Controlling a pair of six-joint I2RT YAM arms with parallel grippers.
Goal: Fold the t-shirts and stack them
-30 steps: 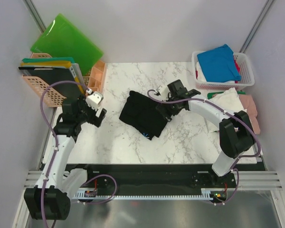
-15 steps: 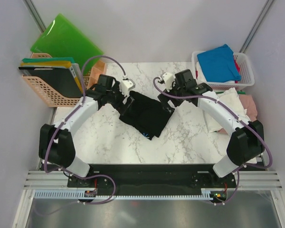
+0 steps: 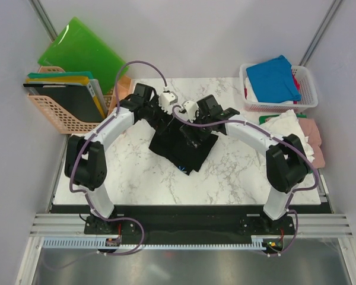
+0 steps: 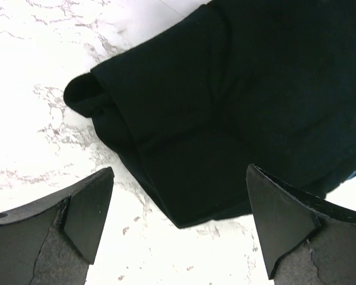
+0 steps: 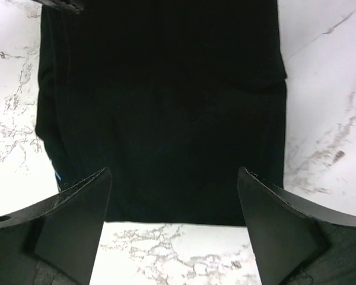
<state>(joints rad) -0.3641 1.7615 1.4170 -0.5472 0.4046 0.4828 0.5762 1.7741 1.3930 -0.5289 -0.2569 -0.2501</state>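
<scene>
A folded black t-shirt (image 3: 184, 148) lies in the middle of the marble table. My left gripper (image 3: 164, 120) hovers open over its far left corner; in the left wrist view that corner of the black t-shirt (image 4: 237, 107) sits just ahead of the gripper (image 4: 181, 219), and nothing is between the fingers (image 4: 89, 208). My right gripper (image 3: 190, 126) hangs open over the middle of the shirt; in the right wrist view the shirt's straight hem (image 5: 166, 119) lies just beyond the gripper (image 5: 175, 219). A blue t-shirt (image 3: 274, 77) tops a basket, and white (image 3: 285, 126) and pink (image 3: 313, 135) ones lie at the right edge.
A white basket (image 3: 309, 89) stands at the back right. Green plastic boards (image 3: 83, 50) lean at the back left, above an orange basket (image 3: 56, 116) of folders and a small orange bin (image 3: 122, 95). Both arms meet over the table's middle.
The left arm swung from the table's left side to the black shirt's far left corner. The right gripper moved left from the shirt's right side to over its middle.
</scene>
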